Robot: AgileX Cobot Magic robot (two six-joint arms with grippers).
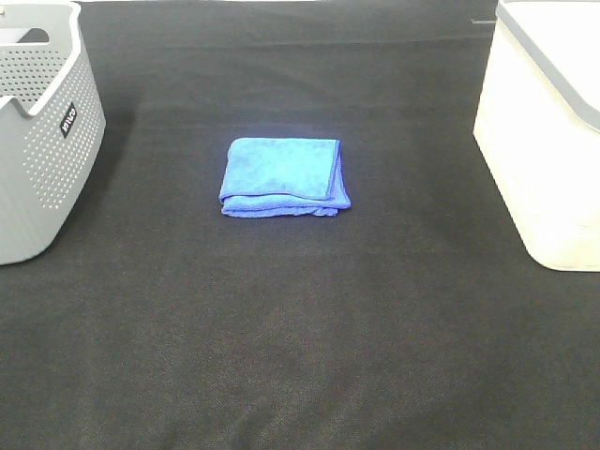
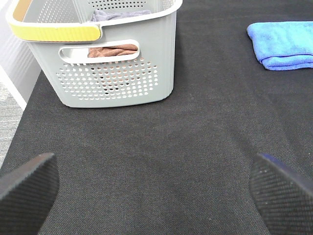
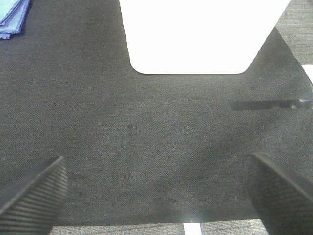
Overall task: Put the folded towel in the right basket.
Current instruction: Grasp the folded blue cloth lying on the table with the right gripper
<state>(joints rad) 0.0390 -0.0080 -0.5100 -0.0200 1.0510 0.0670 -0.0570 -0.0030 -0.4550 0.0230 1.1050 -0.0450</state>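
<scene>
A folded blue towel (image 1: 284,176) lies flat on the black table in the middle of the high view. It also shows in the left wrist view (image 2: 283,43) and as a corner in the right wrist view (image 3: 11,17). The white right basket (image 1: 547,141) stands at the right edge; its wall shows at the top of the right wrist view (image 3: 200,34). Neither arm shows in the high view. My left gripper (image 2: 156,193) is open and empty, well away from the towel. My right gripper (image 3: 159,193) is open and empty, in front of the white basket.
A grey perforated basket (image 1: 37,131) stands at the left edge; the left wrist view shows its yellow handle (image 2: 56,32) and brown and grey cloths inside. The black table cover (image 1: 300,328) ends at floor in both wrist views.
</scene>
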